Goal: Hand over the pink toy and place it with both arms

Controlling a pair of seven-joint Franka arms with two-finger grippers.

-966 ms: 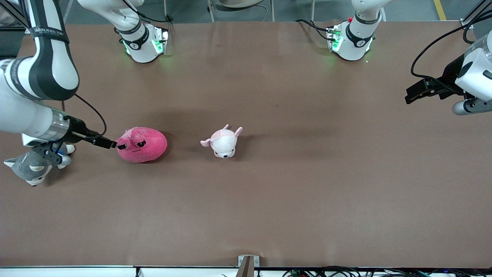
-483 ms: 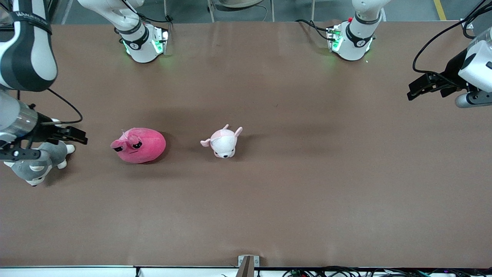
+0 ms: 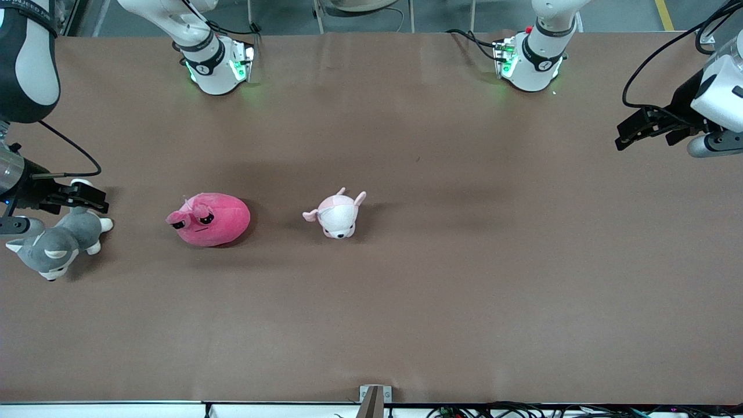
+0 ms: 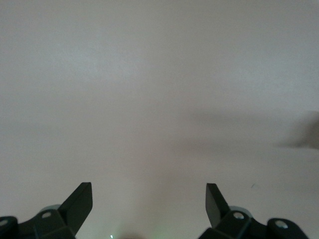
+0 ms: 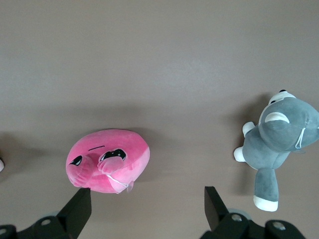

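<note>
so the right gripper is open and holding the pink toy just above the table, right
Not quite. The right gripper is open but holds nothing: the pink toy lies on the table on its own, apart from it. The front view shows the gap, with the gripper over the grey husky.

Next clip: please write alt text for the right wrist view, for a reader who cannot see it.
A hot-pink blob plush lies free on the brown table, with a grey-and-white husky plush beside it and apart from it. The right gripper is above them, open and empty.
</note>
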